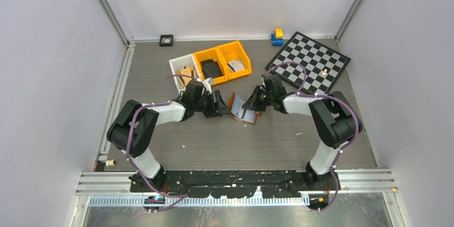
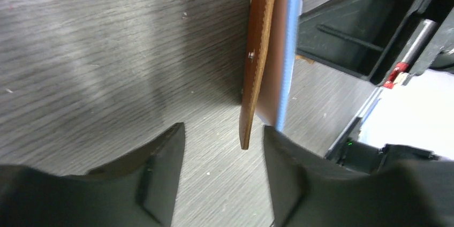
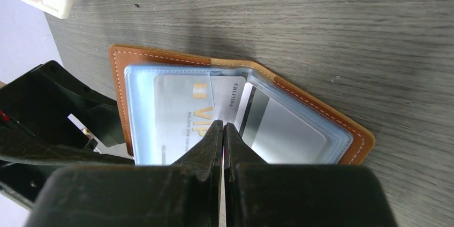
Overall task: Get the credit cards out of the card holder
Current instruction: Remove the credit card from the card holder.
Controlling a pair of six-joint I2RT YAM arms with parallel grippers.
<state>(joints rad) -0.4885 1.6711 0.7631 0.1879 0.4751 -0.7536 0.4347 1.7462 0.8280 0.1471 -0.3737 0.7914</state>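
Counter: grey wood-grain counter (image 1: pixel 160 141) between pale walls, both arms reaching in towards its middle.
Far side: white bin (image 1: pixel 182 68) and two orange bins (image 1: pixel 224 61) in a row behind the left arm; chessboard (image 1: pixel 310 61) behind the right arm, with a blue and yellow block (image 1: pixel 277 37) just beyond its corner.
Card holder: card holder (image 1: pixel 243 109) near the middle of the counter, between the two end effectors, folded open with both halves raised.
Inside: pale blue sleeves with credit cards (image 3: pixel 182 104) tucked in; one is marked VIP and a grey one lies in the other half.
Left end effector: left end effector (image 2: pixel 224 152) has its fingers spread apart; the brown flap stands edge-on just ahead of the gap, with no contact visible.
Right end effector: right end effector (image 3: pixel 223 128) has its fingers pressed together, tips at the holder's middle fold over the sleeves. Whether a leaf or card is pinched between them cannot be told.
In the way: each arm's black end effector crowds the other's view across the holder.
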